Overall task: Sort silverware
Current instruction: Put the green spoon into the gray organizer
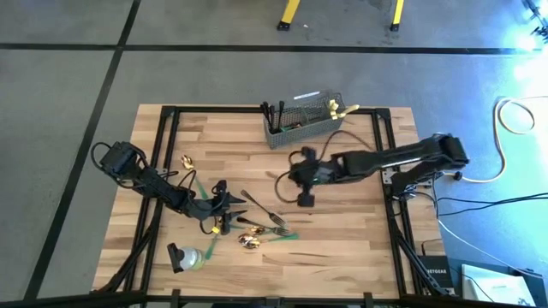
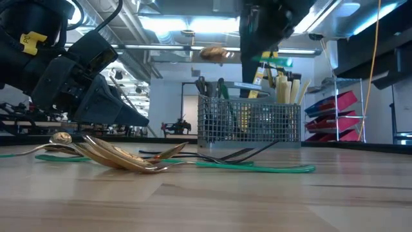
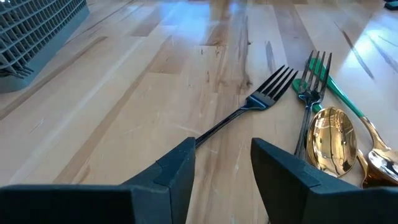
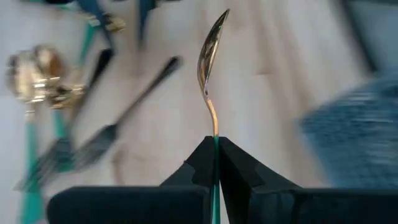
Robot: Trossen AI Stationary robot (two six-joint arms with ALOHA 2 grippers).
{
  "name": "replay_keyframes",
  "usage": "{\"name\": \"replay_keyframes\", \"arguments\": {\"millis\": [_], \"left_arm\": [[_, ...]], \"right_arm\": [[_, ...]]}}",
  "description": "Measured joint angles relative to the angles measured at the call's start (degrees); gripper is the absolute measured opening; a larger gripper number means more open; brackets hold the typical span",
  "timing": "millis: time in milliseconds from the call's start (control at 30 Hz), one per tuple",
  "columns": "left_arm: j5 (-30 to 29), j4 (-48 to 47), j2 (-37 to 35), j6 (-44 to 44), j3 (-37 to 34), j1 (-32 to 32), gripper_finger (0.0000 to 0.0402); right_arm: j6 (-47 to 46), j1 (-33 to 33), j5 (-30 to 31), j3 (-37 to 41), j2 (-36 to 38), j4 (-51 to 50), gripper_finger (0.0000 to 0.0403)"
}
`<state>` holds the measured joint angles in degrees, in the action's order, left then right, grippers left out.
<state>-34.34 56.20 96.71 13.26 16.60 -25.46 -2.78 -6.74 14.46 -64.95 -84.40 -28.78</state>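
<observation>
Silverware lies in two places. One gold spoon (image 4: 209, 56) is pinched by its thin handle between the pressed-together fingers of the right gripper (image 4: 215, 144); in the low view this spoon (image 2: 214, 53) hangs high in the upper centre of the frame, above the table. In the high view the right gripper (image 1: 304, 195) sits near the middle of the frame, below the grey mesh basket (image 1: 301, 126), which stands at the upper centre of the table (image 1: 360, 239) and holds some upright pieces. Most of the other pieces lie on the wood in the lower centre of the high view: dark forks (image 1: 261, 208) and gold spoons (image 1: 249, 240), close together with green strips (image 1: 284, 234) among them. The left gripper (image 1: 221, 205) is just to the left of this group. Its fingers (image 3: 177, 171) are spread, and the handle of one dark fork (image 3: 252, 102) runs to the gap between them, but they do not hold it.
</observation>
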Motion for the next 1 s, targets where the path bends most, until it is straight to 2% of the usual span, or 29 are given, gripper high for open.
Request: {"name": "replay_keyframes", "arguments": {"millis": [133, 300, 533, 833, 1000], "left_arm": [[-0.7, 0.1, 0.0, 0.0, 0.0, 0.0, 0.0141], [-0.9, 0.2, 0.0, -0.1, 0.0, 0.0, 0.0141], [-0.9, 0.2, 0.0, 0.0, 0.0, 0.0, 0.0141], [-1.0, -0.1, 0.0, -0.1, 0.0, 0.0, 0.0141], [-1.1, -0.4, 0.0, -0.1, 0.0, 0.0, 0.0141]], "right_arm": [[0.6, 0.0, 6.6, 0.0, 6.2, -2.9, 0.0], [9.3, 0.0, 18.9, -0.1, 11.1, -3.3, 0.0], [38.2, 2.1, 32.5, -0.1, 11.2, -2.9, 0.0], [75.8, 13.7, 45.4, -0.1, 9.3, -3.0, 0.0], [83.2, 19.0, 44.1, -0.1, 7.6, -10.4, 0.0]]}}
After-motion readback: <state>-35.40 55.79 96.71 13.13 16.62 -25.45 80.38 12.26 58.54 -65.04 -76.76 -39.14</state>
